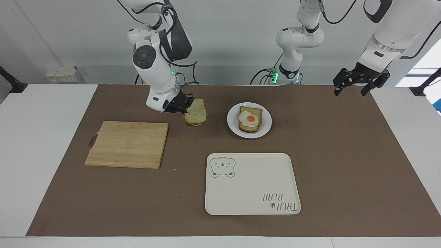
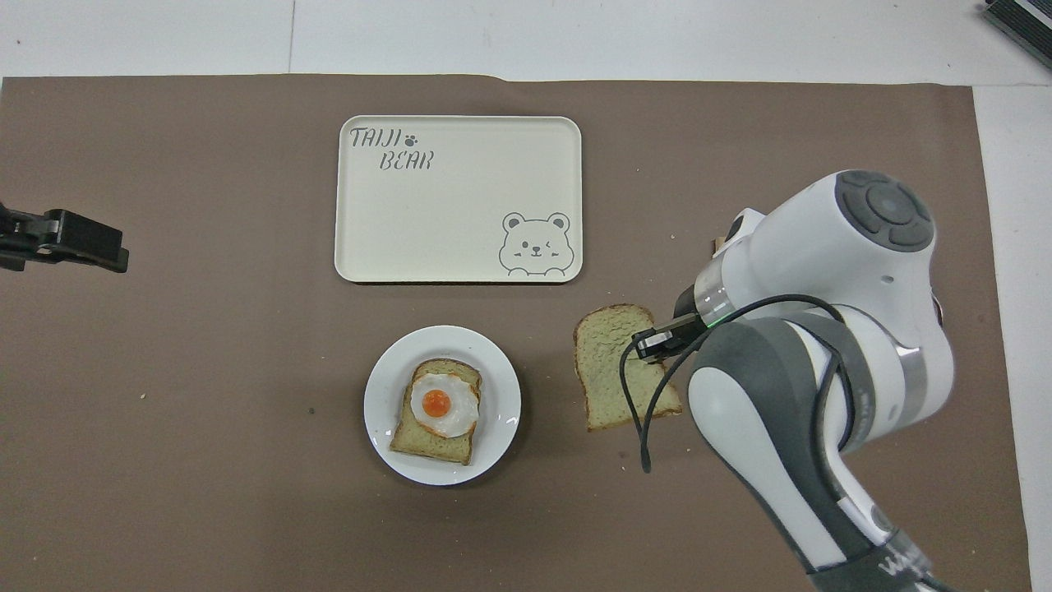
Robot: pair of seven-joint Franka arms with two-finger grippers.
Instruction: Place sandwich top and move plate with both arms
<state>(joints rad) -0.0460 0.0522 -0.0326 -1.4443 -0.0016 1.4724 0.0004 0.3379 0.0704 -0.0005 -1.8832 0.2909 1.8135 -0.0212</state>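
Observation:
The sandwich top [image 1: 195, 112] [image 2: 620, 366], a plain pale slice with brown crust, hangs in the air over the brown mat between the wooden cutting board and the plate. My right gripper [image 1: 186, 104] [image 2: 649, 344] is shut on its edge. The small white plate [image 1: 233, 128] [image 2: 386, 386] carries a bread slice topped with a fried egg [image 1: 250, 119] [image 2: 438, 406]. Open and holding nothing, my left gripper [image 1: 355, 89] [image 2: 62, 240] waits raised over the mat's edge at the left arm's end of the table.
A wooden cutting board [image 1: 128, 144] lies bare at the right arm's end; in the overhead view the right arm covers nearly all of it. A cream tray with a bear drawing [image 1: 251, 183] [image 2: 457, 197] lies farther from the robots than the plate.

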